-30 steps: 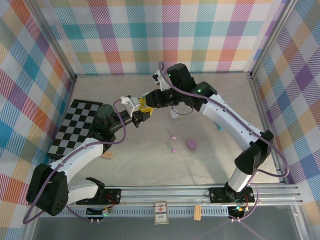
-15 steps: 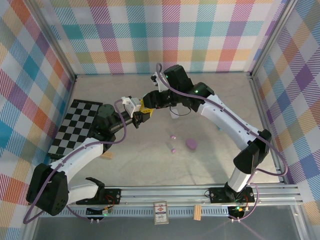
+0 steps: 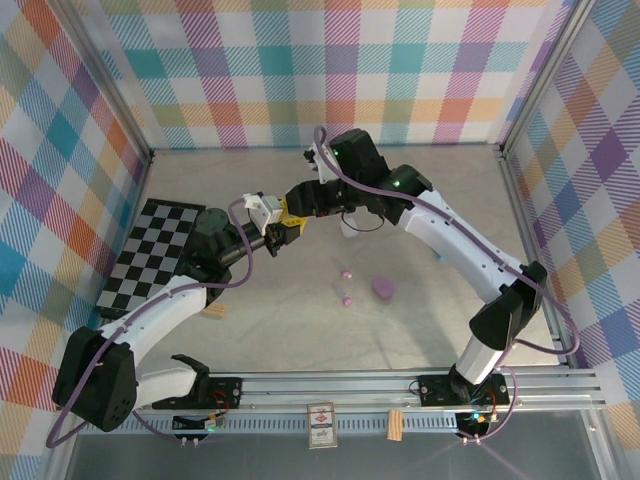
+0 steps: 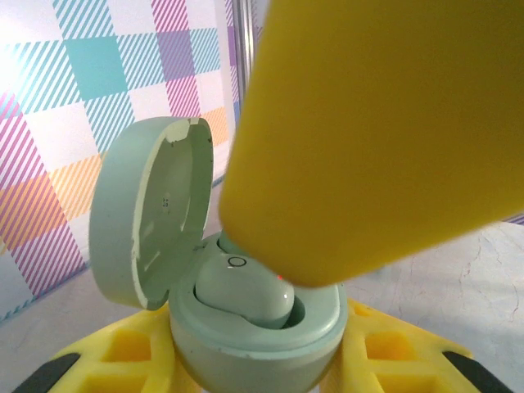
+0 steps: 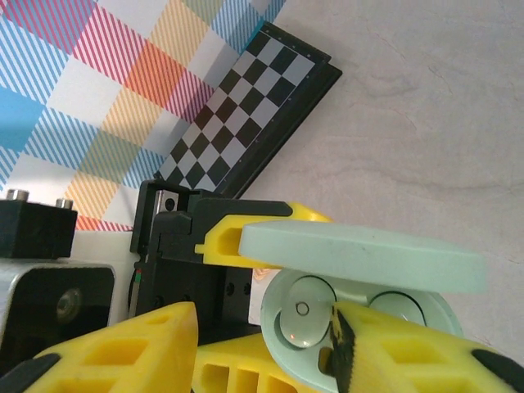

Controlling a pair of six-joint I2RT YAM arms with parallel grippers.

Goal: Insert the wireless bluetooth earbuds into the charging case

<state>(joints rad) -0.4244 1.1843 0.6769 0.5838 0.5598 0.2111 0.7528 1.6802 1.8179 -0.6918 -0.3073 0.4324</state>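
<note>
Top external, grey table [image 3: 420, 330], plaid walls [image 3: 400, 70], left gripper [image 3: 283, 235] clasping case [image 4: 254, 336], right gripper [image 3: 297, 208] unclear

Smooth matt mint-green plastic on the round clamshell charging case [image 4: 254, 352], faint scuffs inside its lid [image 4: 147, 213]; same finish on the pale green plastic earbud [image 4: 246, 293] seated within. Even, matt moulded yellow plastic on the fingers [image 4: 368, 139] at upper right. Rough, crack-veined grey stone look to the tabletop [image 5: 426, 106]; flat printed finish on the black-and-white checkered board [image 5: 246, 115]; brushed metal on the bottom rail [image 3: 350, 385]
</note>
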